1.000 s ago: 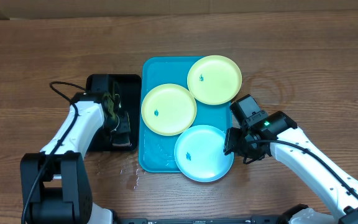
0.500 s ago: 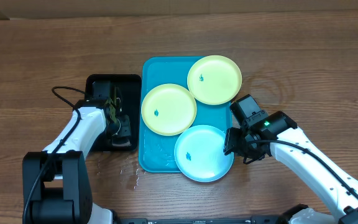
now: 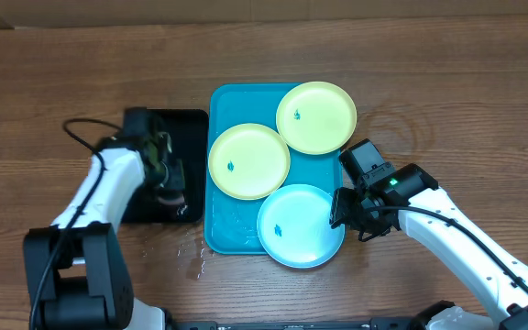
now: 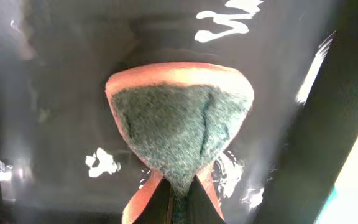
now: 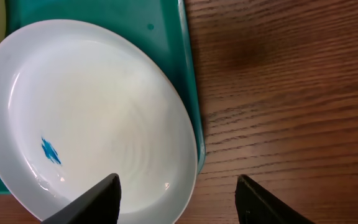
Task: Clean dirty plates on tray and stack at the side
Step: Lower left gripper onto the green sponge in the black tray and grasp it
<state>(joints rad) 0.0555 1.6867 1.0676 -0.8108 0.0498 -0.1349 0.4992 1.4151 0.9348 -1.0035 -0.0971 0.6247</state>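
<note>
The turquoise tray (image 3: 220,103) holds three plates, each with a small dark speck. One yellow-green plate (image 3: 316,116) lies at the back right, another yellow-green plate (image 3: 248,161) at the left, and the light blue plate (image 3: 301,225) at the front, overhanging the rim. My right gripper (image 3: 348,216) is open, its fingers (image 5: 178,186) straddling the right edge of the blue plate (image 5: 86,112). My left gripper (image 3: 168,188) is over the black tray, shut (image 4: 179,208) on a green-and-orange sponge (image 4: 180,118).
The smaller black tray (image 3: 189,124) sits left of the turquoise tray, and its surface is wet (image 4: 61,93). Water drops (image 3: 195,261) lie on the wooden table in front of the trays. The turquoise tray rim (image 5: 188,68) runs beside bare wood on the right.
My left arm has shifted left and back over the black tray, with the sponge still in the gripper. The right arm and the plates have not moved.
</note>
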